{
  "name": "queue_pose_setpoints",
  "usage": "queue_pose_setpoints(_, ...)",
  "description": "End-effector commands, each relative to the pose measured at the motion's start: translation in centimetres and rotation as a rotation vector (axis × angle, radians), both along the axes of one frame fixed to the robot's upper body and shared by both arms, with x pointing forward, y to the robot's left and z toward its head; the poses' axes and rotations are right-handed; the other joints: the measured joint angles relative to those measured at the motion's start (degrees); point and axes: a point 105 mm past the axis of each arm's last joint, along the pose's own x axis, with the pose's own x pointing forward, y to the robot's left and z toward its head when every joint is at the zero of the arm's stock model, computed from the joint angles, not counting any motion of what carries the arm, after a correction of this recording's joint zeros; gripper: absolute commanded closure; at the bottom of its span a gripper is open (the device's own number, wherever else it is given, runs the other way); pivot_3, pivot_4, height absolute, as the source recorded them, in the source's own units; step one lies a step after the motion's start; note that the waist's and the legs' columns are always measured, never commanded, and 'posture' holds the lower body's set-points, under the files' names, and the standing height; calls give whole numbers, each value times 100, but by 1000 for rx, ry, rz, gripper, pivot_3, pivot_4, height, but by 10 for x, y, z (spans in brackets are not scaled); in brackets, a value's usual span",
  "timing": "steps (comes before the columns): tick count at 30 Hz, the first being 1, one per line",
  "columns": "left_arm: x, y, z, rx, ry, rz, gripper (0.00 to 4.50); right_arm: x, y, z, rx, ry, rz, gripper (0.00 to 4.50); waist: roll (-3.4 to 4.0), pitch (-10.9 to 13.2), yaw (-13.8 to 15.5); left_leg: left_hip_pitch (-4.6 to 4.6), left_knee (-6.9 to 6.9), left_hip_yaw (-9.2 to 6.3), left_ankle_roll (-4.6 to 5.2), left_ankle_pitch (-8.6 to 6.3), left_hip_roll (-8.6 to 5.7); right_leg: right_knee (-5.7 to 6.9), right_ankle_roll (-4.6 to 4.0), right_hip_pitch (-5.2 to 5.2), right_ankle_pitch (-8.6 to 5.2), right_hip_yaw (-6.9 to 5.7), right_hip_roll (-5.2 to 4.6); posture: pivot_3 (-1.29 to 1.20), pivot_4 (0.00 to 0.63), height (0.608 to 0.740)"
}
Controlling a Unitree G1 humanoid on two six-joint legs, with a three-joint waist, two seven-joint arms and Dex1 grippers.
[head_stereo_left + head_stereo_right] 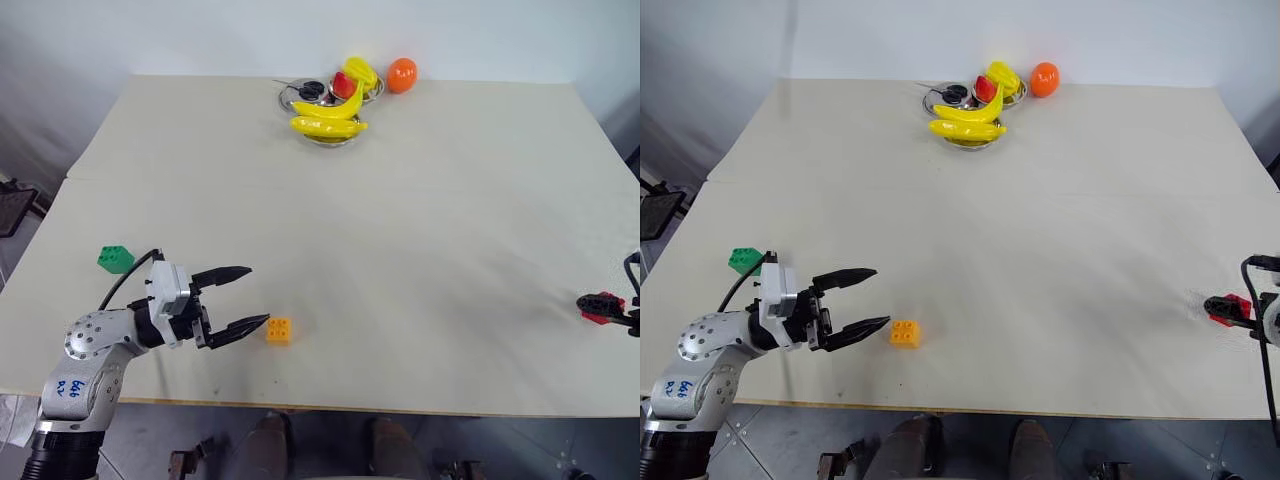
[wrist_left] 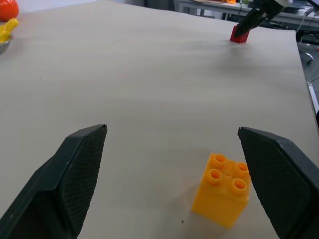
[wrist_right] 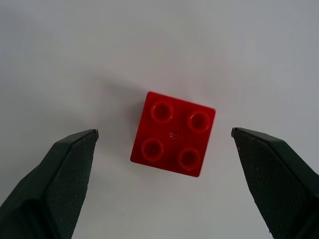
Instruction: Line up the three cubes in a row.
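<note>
Between the right gripper's [image 3: 164, 137] spread fingers sits the red studded plastic brick [image 3: 173, 134], untouched, near the table's right edge. The orange-yellow brick [image 1: 279, 330] lies just off the open left gripper's [image 1: 250, 296] tips; the green brick [image 1: 116, 259] sits behind it, that gripper between.

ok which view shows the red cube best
The right wrist view: the red cube sits centred between the open right gripper fingers, all four studs clear. The eye views show it small at the table's right edge, partly behind that gripper. The left wrist view shows it far off.
</note>
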Motion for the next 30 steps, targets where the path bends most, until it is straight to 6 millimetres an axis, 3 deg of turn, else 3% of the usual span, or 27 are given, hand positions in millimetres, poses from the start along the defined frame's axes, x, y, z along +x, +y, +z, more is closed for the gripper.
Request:
queue_pose_setpoints(1,-3,-1,9,7,-49,-1,0,4,-9,5,-19,-28,-30,408,0,0,-1,-1,7,-1,1,0,0,6,0,0,0,0,0,0,150,740)
queue_pose_setpoints(9,-3,2,10,21,-63,9,0,20,-11,14,-12,-61,-9,2955,0,0,-34,0,24,0,1,-1,1,19,4,2,2,0,1,0,150,740)
queue_pose_setpoints(13,-3,5,9,22,-67,26,0,37,21,32,30,-141,254,3001,1,0,-81,0,22,-1,1,-1,1,19,4,2,2,1,1,0,150,740)
queue_pose_setpoints(17,-2,8,9,23,-70,30,0,35,88,52,-62,-260,922,3001,9,5,-121,-1,22,-1,4,-2,2,19,5,2,2,-1,2,0,150,740)
queue_pose_setpoints(20,1,9,9,19,-72,35,0,42,109,56,-186,-342,1196,3001,8,5,-156,1,26,0,2,-2,2,18,13,4,5,-1,3,0,150,740)
queue_pose_setpoints(26,5,16,1,22,-36,50,0,42,159,39,-207,-351,1750,3001,7,7,-218,7,29,2,-12,7,12,23,18,5,8,-3,9,0,150,740)
queue_pose_setpoints(30,3,13,-2,35,-28,30,0,51,165,23,-272,-194,1886,3001,8,8,-242,5,31,2,-12,7,11,33,18,5,9,-2,7,0,150,740)
